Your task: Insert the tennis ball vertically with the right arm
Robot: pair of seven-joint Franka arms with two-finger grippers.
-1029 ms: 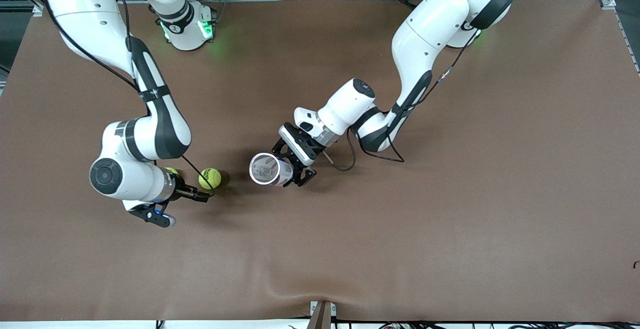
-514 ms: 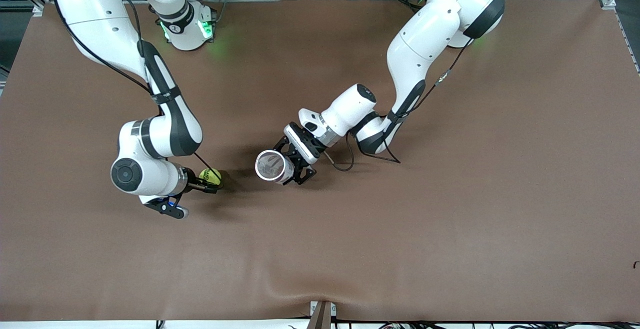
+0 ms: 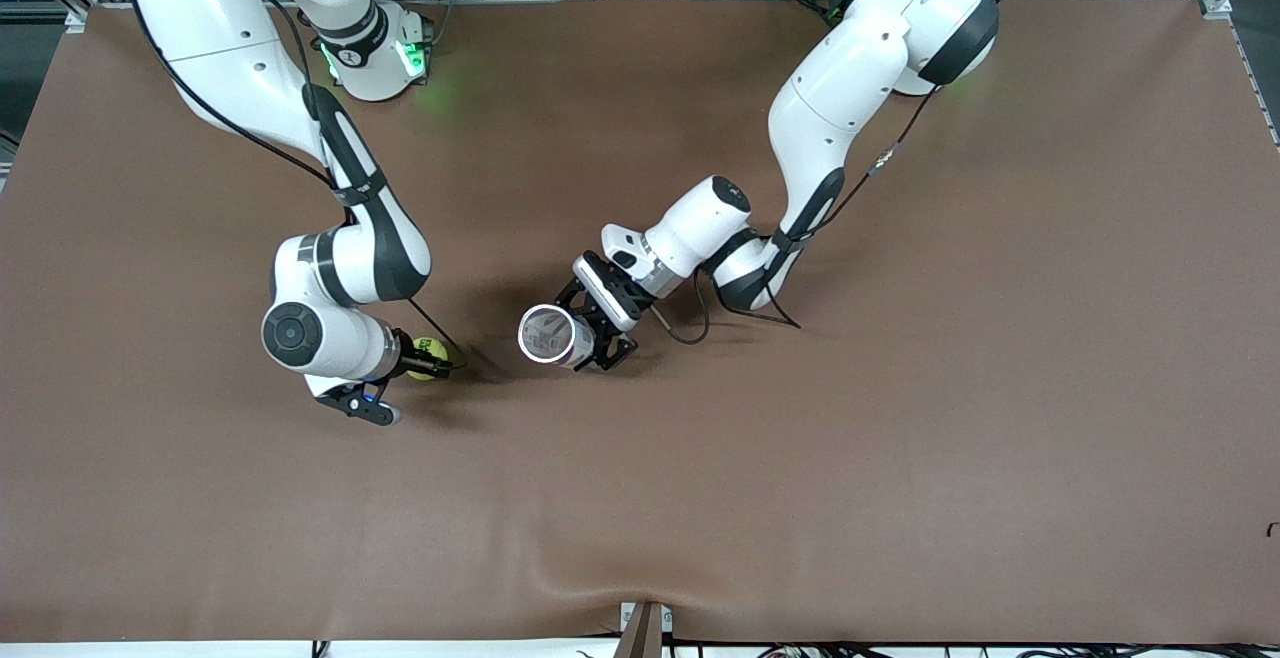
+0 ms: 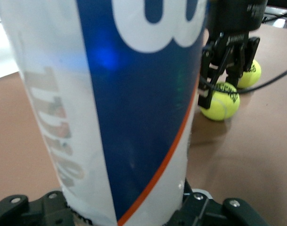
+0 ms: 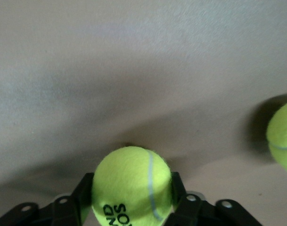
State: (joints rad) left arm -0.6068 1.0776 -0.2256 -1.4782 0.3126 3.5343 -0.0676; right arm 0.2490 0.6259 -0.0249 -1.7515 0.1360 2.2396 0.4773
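Ball [image 5: 132, 184] is clamped in my right gripper [image 3: 425, 363] on the table [image 3: 900, 388]; my left gripper [image 3: 590, 333] grips the upright can [image 4: 110, 103].

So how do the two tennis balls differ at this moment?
The gripped tennis ball sits between the fingers of the right gripper, which is shut on it; the loose tennis ball lies beside it on the brown table, untouched. The gripped ball shows black lettering in the right wrist view; the loose one is cut off at that view's edge. Both are yellow-green with a pale seam. The left gripper holds the ball can upright.
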